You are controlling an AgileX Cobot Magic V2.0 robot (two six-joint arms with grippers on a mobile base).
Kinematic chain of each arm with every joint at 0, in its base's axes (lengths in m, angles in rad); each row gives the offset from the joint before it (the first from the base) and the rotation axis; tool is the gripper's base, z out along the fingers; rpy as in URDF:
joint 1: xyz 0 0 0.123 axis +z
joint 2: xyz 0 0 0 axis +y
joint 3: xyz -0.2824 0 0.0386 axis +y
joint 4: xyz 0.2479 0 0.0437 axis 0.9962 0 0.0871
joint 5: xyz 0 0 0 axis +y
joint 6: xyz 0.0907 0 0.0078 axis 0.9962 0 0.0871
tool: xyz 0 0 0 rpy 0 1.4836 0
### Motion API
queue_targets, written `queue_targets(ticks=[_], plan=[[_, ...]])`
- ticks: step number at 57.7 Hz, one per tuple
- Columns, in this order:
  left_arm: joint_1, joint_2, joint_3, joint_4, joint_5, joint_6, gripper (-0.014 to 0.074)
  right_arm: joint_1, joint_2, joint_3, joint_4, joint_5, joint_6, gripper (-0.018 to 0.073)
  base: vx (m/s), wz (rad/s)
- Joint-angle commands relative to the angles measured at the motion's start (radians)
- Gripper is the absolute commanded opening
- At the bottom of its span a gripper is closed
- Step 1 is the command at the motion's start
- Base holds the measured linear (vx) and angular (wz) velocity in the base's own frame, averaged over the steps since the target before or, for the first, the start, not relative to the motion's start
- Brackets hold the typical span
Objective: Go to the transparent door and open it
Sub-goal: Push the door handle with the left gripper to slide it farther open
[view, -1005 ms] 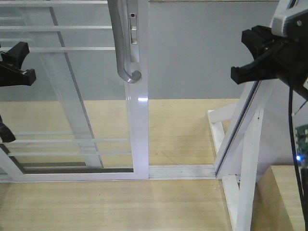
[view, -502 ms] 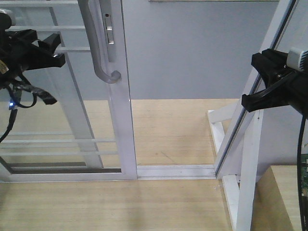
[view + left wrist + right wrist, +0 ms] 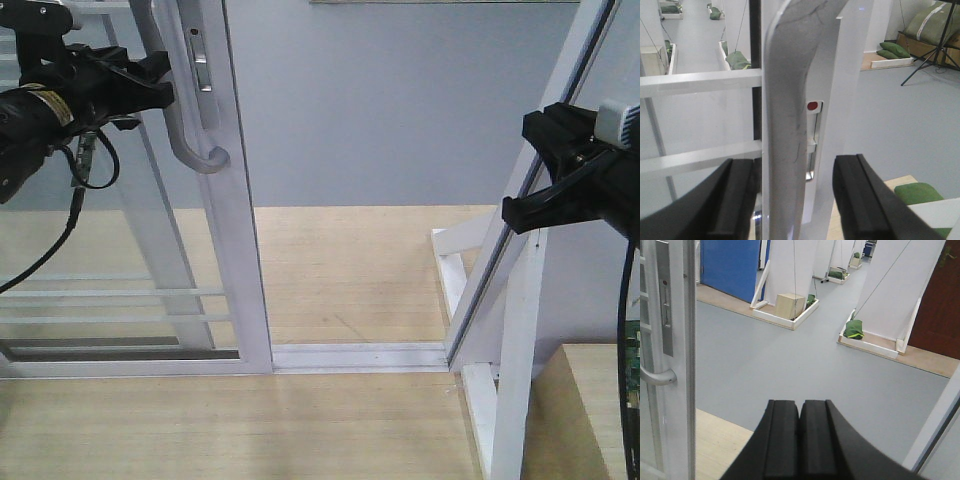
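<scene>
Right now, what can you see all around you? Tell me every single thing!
transparent door: one, clear glass in a white frame, left side, gap to its right
handle: one, silver, curved, on the door's edge
lock plate: one, silver with a red dot, beside the handle
floor track: one, white, along the door's foot
wooden floor: one, pale, nearest the camera
grey floor: one, beyond the door
support frame: one, white, right side
green bags: several, far off on the grey floor
cardboard box: one, tan, far off
tripod: one, black, far off
left gripper: one, black, open, fingers either side of the handle
right gripper: one, black, shut, holding nothing
</scene>
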State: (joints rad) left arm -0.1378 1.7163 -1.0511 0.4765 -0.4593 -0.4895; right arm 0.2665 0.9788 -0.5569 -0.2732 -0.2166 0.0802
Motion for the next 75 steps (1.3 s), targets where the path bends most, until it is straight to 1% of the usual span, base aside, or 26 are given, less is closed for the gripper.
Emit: queue_targets(ticks=[1,15,20,24,30,36,41,44,61,75], plan=[[-0.005,-0.014,-0.068,-0.015,-0.081,-0.012,0.0471,-0.006,-0.014,-0.027,0.002,-0.079,-0.010,-0.0006,0.00,0.00],[-0.005,0.070,-0.181,-0.022,-0.040,-0.012,0.0468,-0.006,-0.014,-0.027,0.002,-0.080,-0.010,-0.0005,0.00,0.00],[-0.005,0.084,-0.205,-0.024,-0.012,-0.012,0.0435,-0.006,-0.014,-0.027,0.002,-0.079,-0.010,-0.0005,0.00,0.00],[-0.005,0.084,-0.205,-0.024,0.008,-0.012,0.0382,-0.006,-0.014,-0.027,0.002,-0.079,-0.010,-0.0005,0.00,0.00],[-0.003,0.082,-0.205,-0.024,0.038,-0.012,0.0261,-0.006,-0.014,-0.027,0.002,-0.079,-0.011,-0.0005,0.00,0.00],[-0.001,0.076,-0.205,-0.024,0.072,-0.011,0.0103,-0.006,-0.014,-0.027,0.002,-0.079,-0.011,-0.0005,0.00,0.00],[-0.001,0.062,-0.205,-0.024,0.105,-0.011,0.0021,-0.006,-0.014,-0.027,0.002,-0.079,-0.016,-0.0005,0.00,0.00],[-0.001,0.051,-0.205,-0.024,0.121,-0.009,-0.0009,-0.006,-0.014,-0.027,0.002,-0.079,-0.017,-0.0005,0.00,0.00],[0.004,0.022,-0.205,-0.023,0.199,-0.007,-0.0005,-0.006,-0.014,-0.027,0.002,-0.078,-0.017,-0.0005,0.00,0.00],[0.054,0.015,-0.205,-0.024,0.285,-0.008,-0.0006,-0.006,-0.014,-0.027,0.002,-0.060,-0.017,-0.0005,0.00,0.00]])
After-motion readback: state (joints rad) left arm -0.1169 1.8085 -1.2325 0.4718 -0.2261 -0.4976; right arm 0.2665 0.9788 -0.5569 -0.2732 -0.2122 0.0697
